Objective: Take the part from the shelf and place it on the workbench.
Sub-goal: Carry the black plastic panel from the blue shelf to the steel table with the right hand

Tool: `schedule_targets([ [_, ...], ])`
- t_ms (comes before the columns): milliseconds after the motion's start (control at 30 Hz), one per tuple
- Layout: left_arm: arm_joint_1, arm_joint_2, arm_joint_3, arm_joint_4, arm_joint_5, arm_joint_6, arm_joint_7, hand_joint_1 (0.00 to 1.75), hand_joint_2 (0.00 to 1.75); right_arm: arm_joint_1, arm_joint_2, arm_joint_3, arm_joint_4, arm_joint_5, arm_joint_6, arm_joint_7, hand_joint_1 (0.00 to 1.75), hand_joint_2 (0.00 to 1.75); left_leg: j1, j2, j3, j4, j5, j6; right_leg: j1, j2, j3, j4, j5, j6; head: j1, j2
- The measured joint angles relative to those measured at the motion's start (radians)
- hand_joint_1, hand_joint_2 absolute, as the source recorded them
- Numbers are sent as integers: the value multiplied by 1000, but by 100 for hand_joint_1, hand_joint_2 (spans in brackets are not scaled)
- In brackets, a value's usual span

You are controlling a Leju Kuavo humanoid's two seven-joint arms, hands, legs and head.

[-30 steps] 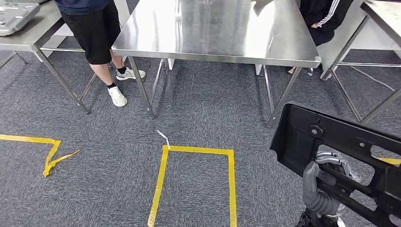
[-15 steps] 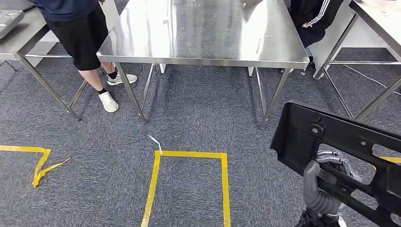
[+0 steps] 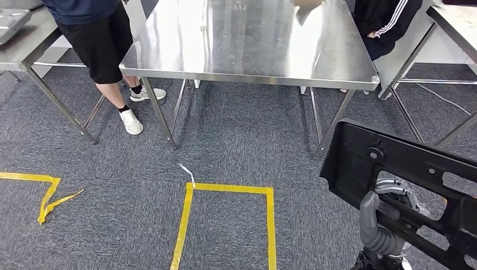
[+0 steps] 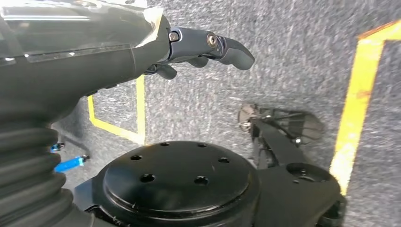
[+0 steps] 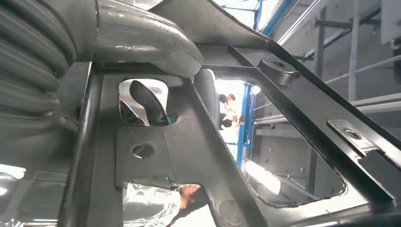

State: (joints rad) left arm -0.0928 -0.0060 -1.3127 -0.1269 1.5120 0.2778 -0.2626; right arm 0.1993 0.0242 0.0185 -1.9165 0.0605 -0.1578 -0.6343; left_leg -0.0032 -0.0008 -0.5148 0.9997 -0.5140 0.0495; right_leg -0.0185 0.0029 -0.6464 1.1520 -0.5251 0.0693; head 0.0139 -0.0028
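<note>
1 part (image 3: 394, 163) gripped by right hand (image 3: 388, 216); left hand (image 4: 208, 45) empty, fingers apart; 3 workbenches (image 3: 247, 50); camera shifted slightly.

The table (image 3: 247, 53) stands ahead, a taped outline (image 3: 225, 222) on the floor before it. A person (image 3: 98, 39) stands at its left; the part (image 3: 405, 180) is held low right.

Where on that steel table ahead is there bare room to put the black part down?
The whole near side of the steel table is bare. Its sides are crowded: one person at the left, another at the right.
</note>
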Motion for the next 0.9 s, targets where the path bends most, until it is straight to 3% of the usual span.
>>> schedule_targets([
  [33,0,0,0,1,1,0,-1,0,175,-2,0,0,1,1,4,2,175,175,1,0,13,0,-13,-9,1,-7,20,-65,36,3,1,0],
  [67,0,0,0,1,3,1,-1,0,175,-4,0,0,2,3,6,5,175,175,1,1,25,0,-23,-18,2,-12,42,-122,63,-4,0,0],
  [133,-1,-1,0,2,4,2,-1,0,175,-8,0,-1,3,4,10,7,175,175,1,3,31,6,-29,-29,5,-12,51,-123,61,-34,-3,0],
  [200,-3,-2,0,2,5,3,-1,0,175,-13,1,-2,2,5,12,7,175,175,5,3,13,50,-31,-36,1,-7,65,-125,55,-51,-7,0],
  [267,-5,-3,0,2,6,4,-1,0,175,-17,2,-2,2,6,16,8,175,175,6,2,-61,167,-55,-44,0,-6,80,-127,45,-65,-9,0],
  [333,-6,-3,0,2,8,4,-2,0,175,-18,3,-2,2,7,18,8,175,175,6,2,-156,288,-101,-48,4,-4,93,-127,31,-74,-11,0],
  [367,-7,-3,0,2,8,4,-3,0,175,-18,4,-2,2,7,19,8,175,175,6,1,-186,310,-110,-46,6,-2,102,-127,23,-76,-11,0],
  [400,-7,-4,0,2,8,4,-4,0,175,-18,4,-2,2,7,19,8,175,175,5,1,-199,301,-100,-42,9,0,112,-127,15,-77,-11,0],
  [433,-8,-4,0,2,8,4,-5,0,175,-18,5,-2,2,7,19,9,175,175,2,1,-195,259,-67,-34,11,1,125,-127,7,-77,-11,0],
  [500,-7,-3,0,2,9,4,-5,0,175,-19,6,-2,2,7,20,9,175,175,-8,-1,-161,136,26,-12,15,3,143,-129,-11,-76,-10,0],
  [533,-6,-1,0,3,9,4,-5,0,175,-20,7,-2,3,7,21,9,175,175,-15,-4,-145,85,55,-2,16,5,149,-131,-19,-73,-9,0],
  [567,-6,-1,0,3,10,5,-5,0,175,-21,8,-2,3,8,22,10,175,175,-21,-6,-135,55,69,4,16,7,153,-137,-26,-68,-9,0],
  [667,-4,0,0,4,16,10,-4,0,175,-24,10,-2,4,12,28,12,175,175,-25,-8,-103,13,66,15,17,8,175,-133,-19,-45,-11,0],
  [733,-4,0,0,4,19,15,-3,0,175,-29,10,-2,5,14,31,14,175,175,-19,-6,-66,-5,67,26,17,6,156,-74,-16,-35,-8,0],
  [833,-5,-3,0,5,26,20,-3,0,175,-35,9,-1,8,15,37,17,175,175,-14,-6,-34,-11,46,29,12,5,31,101,-65,-37,-5,0],
  [900,-3,-6,0,5,29,21,-3,0,175,-35,8,-1,13,15,41,19,175,175,-11,-9,-10,-11,23,25,4,4,-33,140,-105,-28,-5,0],
])
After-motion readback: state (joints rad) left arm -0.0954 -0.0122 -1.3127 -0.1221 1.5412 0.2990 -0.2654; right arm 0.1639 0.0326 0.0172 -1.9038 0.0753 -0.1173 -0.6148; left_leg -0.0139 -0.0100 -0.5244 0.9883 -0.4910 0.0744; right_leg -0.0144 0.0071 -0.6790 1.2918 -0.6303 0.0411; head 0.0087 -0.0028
